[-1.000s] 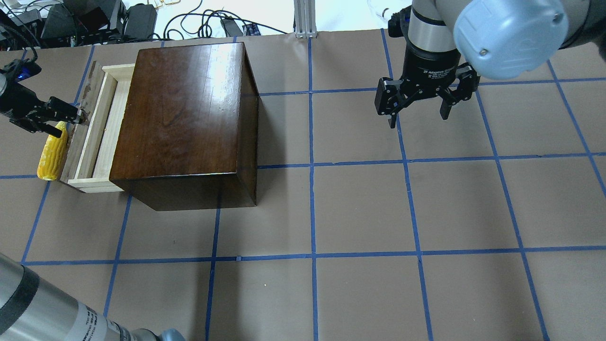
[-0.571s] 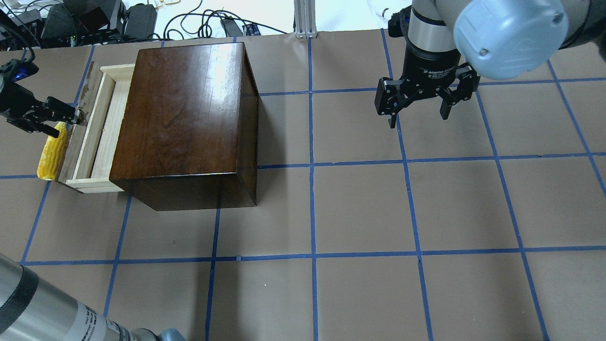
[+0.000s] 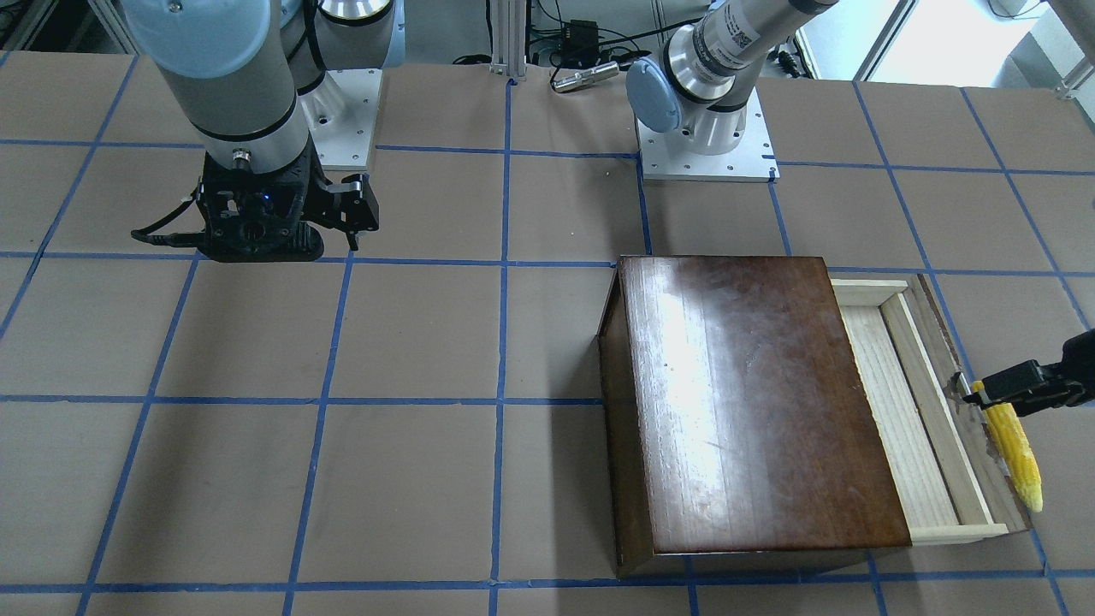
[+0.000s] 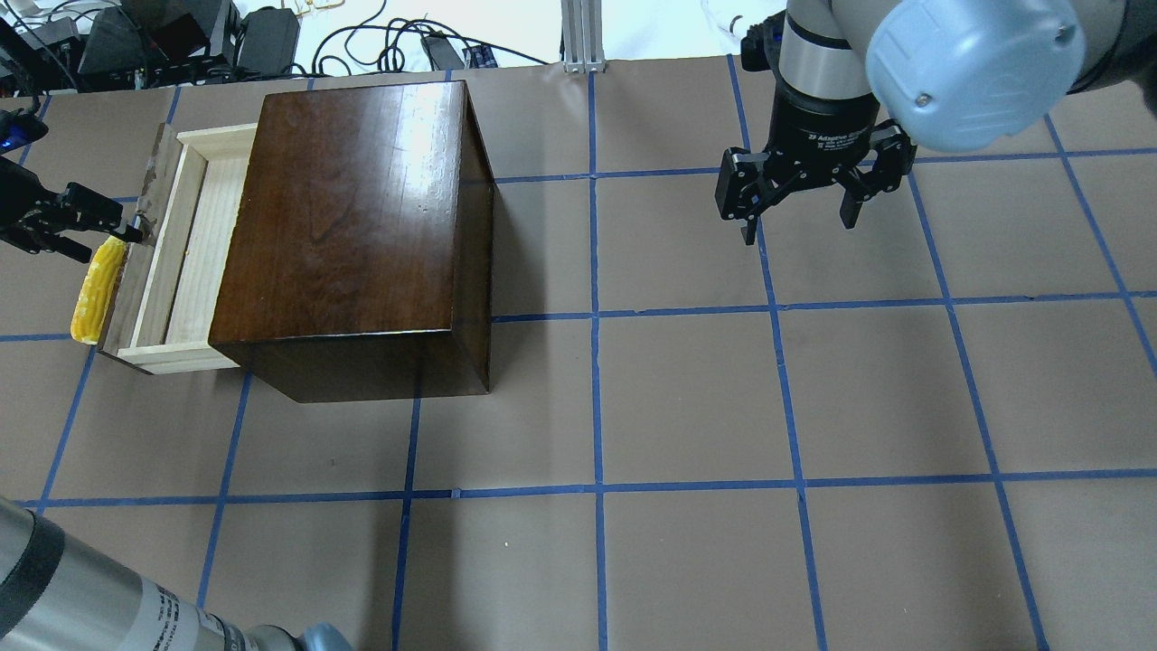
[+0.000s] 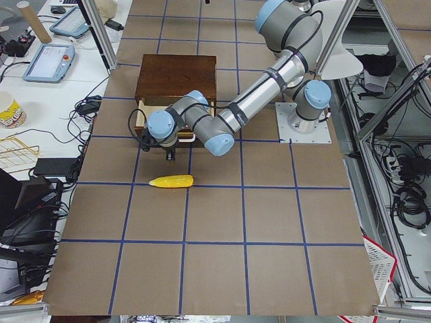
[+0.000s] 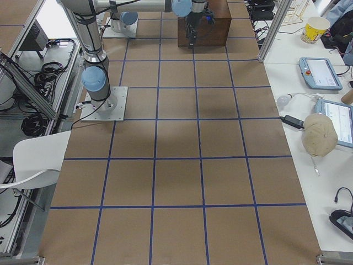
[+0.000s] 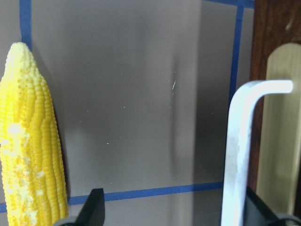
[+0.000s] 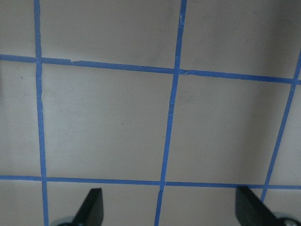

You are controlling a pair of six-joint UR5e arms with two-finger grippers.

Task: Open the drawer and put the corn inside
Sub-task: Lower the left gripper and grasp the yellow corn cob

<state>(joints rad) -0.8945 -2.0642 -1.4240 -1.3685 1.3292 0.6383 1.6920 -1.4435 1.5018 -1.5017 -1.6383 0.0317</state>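
The drawer (image 4: 203, 244) of pale wood is partly pulled out of the glossy dark box (image 4: 352, 226), toward the table's left end; it also shows in the front view (image 3: 907, 411). My left gripper (image 4: 113, 240) is at the drawer's dark front panel (image 4: 136, 271), jaws wide open. In the left wrist view the white metal handle (image 7: 237, 150) sits just inside one finger. The yellow corn (image 4: 98, 289) lies on the table a short way from the front panel, beside the gripper (image 7: 176, 207). My right gripper (image 4: 800, 226) hangs open and empty above the table, far right.
The drawer's inside shows bare wood. The corn (image 3: 1016, 449) lies parallel to the panel, its paler tip pointing away from the gripper (image 7: 19, 52). Cables and boxes sit beyond the table's far edge (image 4: 181, 36). The right wrist view shows only brown paper with blue tape lines (image 8: 169, 117).
The drawer has slid further out of the box, to the left in the overhead view, and my left gripper moved with it. The corn and right arm have not moved.
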